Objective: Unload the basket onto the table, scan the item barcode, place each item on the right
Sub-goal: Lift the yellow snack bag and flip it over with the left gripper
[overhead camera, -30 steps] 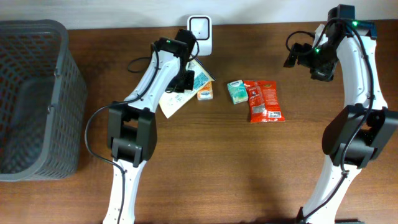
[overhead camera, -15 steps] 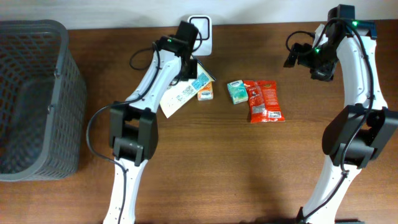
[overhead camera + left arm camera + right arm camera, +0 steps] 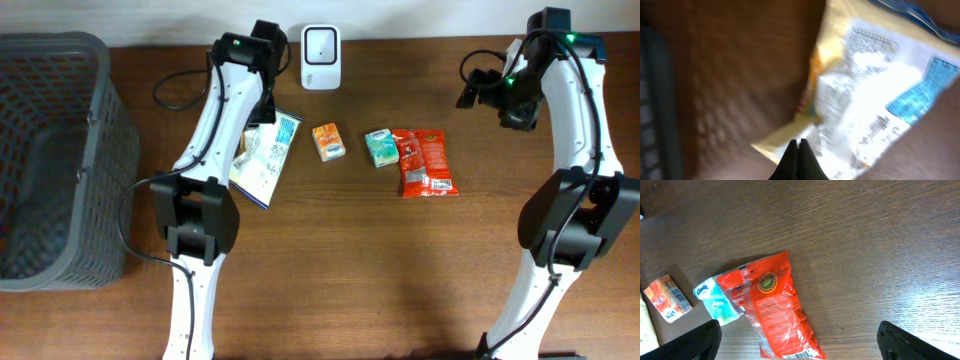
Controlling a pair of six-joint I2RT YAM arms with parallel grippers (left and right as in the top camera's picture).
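**Item in hand:** snack bag [image 3: 268, 158], pale yellow and white with a blue panel. It hangs over the table left of centre, its printed face turned up to the overhead camera. The wrist view is blurred, so no barcode can be made out.

**Left gripper** [image 3: 256, 106]: fingers closed flat together, pinching the bag's far edge.

**Barcode scanner** [image 3: 320, 45]: small white unit at the far edge of the table, now clear of arm and bag.

**Change noted:** a second ago the bag was held just beside the scanner, with the arm crossing in front of it. The arm has since swung left, and the bag now sits well apart from the scanner, nearer the basket [image 3: 112, 140].

**Reading:** the pass at the scanner looks finished for this item. Whether it registered cannot be told.

**Right gripper** [image 3: 472, 92]: fingers spread fully, holding nothing. It hovers at the far right, unmoved.

**Awaiting scan, lying on the table:**
- orange packet [image 3: 328, 142]
- green tissue pack [image 3: 380, 147], touching the pouch
- red pouch [image 3: 428, 165]
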